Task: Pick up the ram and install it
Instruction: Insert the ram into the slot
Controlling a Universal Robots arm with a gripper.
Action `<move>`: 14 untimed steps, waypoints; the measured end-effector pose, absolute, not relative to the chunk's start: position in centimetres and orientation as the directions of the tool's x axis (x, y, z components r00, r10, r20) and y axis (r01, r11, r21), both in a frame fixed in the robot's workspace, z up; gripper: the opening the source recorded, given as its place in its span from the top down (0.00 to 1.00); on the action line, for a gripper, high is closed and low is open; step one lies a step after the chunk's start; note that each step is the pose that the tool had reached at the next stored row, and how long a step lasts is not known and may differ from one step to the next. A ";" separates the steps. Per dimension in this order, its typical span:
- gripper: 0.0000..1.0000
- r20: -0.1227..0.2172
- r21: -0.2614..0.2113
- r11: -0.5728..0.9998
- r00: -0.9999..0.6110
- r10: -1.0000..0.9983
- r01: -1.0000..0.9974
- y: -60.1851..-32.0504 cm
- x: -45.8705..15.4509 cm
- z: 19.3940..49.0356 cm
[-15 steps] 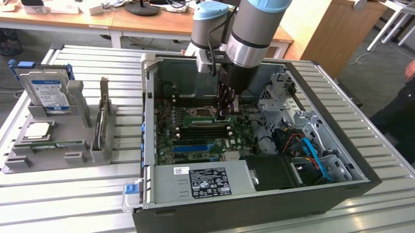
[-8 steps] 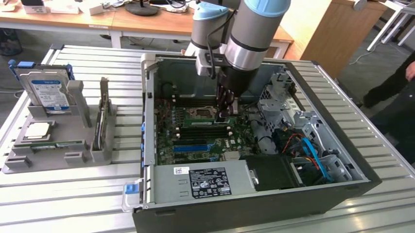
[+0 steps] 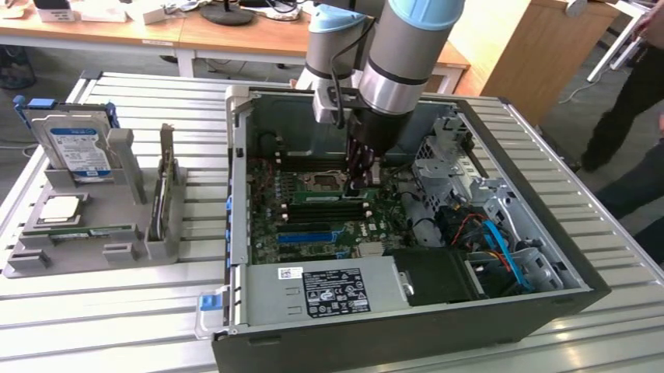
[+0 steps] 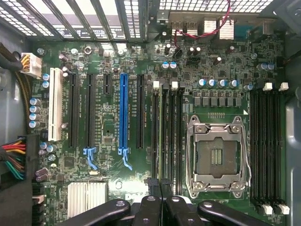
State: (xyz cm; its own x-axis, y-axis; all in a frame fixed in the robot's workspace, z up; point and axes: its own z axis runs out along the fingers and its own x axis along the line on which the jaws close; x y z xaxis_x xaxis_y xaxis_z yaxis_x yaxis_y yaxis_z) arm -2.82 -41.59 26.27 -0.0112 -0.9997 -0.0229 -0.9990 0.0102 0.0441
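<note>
Arm is reaching down into the open PC case (image 3: 415,311), gripper (image 3: 358,189) sitting low over the motherboard (image 3: 311,233), just beside the empty CPU socket (image 3: 323,183).

The jaws are pinched almost fully together. In the wrist view the gripper (image 4: 162,200) is showing two black fingertips (image 4: 151,205) nearly touching, with a thin dark edge running straight out from between them along the memory slots (image 4: 175,136). That looks like the ram (image 4: 164,136) seen edge-on, standing upright in line with a slot next to the socket (image 4: 217,160). So the gripper is holding the ram by its top edge. I can't tell whether it is fully seated.

From the exterior view the ram (image 3: 326,197) is reading as a green strip lying across the slot bank, stretching toward the exterior view's left from under the fingers.

The second bank of slots (image 4: 268,146), on the far side of the socket, is sitting well apart from the gripper.

Outside the case the grey tray (image 3: 31,264) is carrying a hard drive (image 3: 75,148), a silver processor chip (image 3: 61,207), an upright dark card (image 3: 164,190) and another green strip (image 3: 89,231) lying flat.
</note>
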 end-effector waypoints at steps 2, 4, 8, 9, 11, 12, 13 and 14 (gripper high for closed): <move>0.88 -0.023 0.044 0.010 -0.011 -1.000 -0.999 -41.6 -2.9 26.2; 0.88 -0.023 0.044 0.010 -0.011 -1.000 -0.999 -41.5 -3.0 26.2; 0.88 -0.023 0.044 0.010 -0.011 -1.000 -0.999 -41.5 -3.0 26.2; 0.88 -0.023 0.044 0.010 -0.011 -1.000 -0.999 -41.5 -3.0 26.1; 0.88 -0.023 0.044 0.010 -0.011 -1.000 -0.999 -41.5 -3.0 26.0; 0.88 -0.023 0.044 0.010 -0.011 -1.000 -0.999 -41.5 -3.0 25.9; 0.88 -0.023 0.044 0.010 -0.011 -1.000 -0.999 -41.5 -3.0 25.9; 0.88 -0.023 0.044 0.010 -0.011 -1.000 -0.999 -41.5 -3.0 25.8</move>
